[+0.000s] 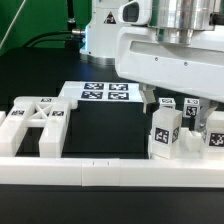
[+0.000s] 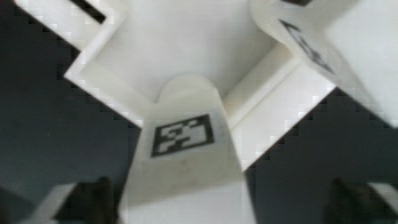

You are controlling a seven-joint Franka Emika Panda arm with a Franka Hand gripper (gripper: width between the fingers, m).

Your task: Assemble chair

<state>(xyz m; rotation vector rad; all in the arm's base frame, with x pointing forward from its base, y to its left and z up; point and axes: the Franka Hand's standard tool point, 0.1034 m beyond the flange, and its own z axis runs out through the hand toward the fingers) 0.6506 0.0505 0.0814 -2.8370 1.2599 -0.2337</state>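
While it gapes wide, gripper [image 2: 222, 202] straddles chair part [image 2: 185, 136].

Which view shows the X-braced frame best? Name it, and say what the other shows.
The exterior view. The X-braced frame lies whole at the exterior view's left, crossed bars and tags visible. The wrist view shows only close white parts with tags; whether one of them is the frame cannot be told.
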